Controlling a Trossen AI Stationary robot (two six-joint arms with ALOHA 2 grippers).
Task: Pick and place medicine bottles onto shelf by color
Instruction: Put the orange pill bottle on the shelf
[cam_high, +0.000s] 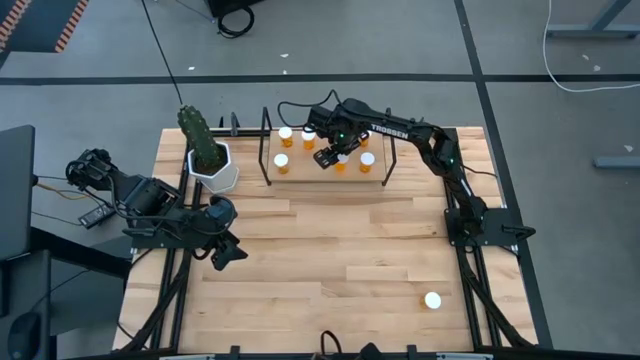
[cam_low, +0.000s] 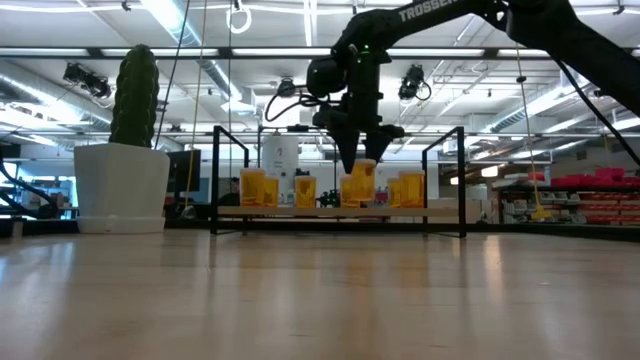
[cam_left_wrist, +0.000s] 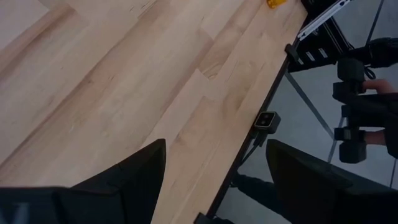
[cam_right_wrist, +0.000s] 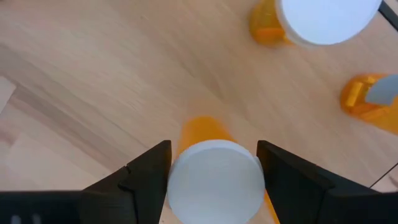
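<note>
Bottle (cam_right_wrist: 214, 180) sits between right gripper (cam_right_wrist: 214, 171) fingers — over shelf (cam_high: 325, 172).

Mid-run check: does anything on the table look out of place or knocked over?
One medicine bottle stands alone near the table's front right corner, far from the shelf, where the other bottles stand upright. The right gripper is at the shelf with a bottle between its fingers. The left gripper waits open over bare table. Nothing looks tipped or spilled.

Around your light-wood desk (cam_high: 330, 250) you have a grey floor (cam_high: 400, 40) crossed by dark tape lines (cam_high: 470, 40), with a white cable (cam_high: 590, 35) looping on it. Beyond, long ceiling lights (cam_low: 170, 20) run overhead, and red shelving (cam_low: 600, 195) stands far off.
</note>
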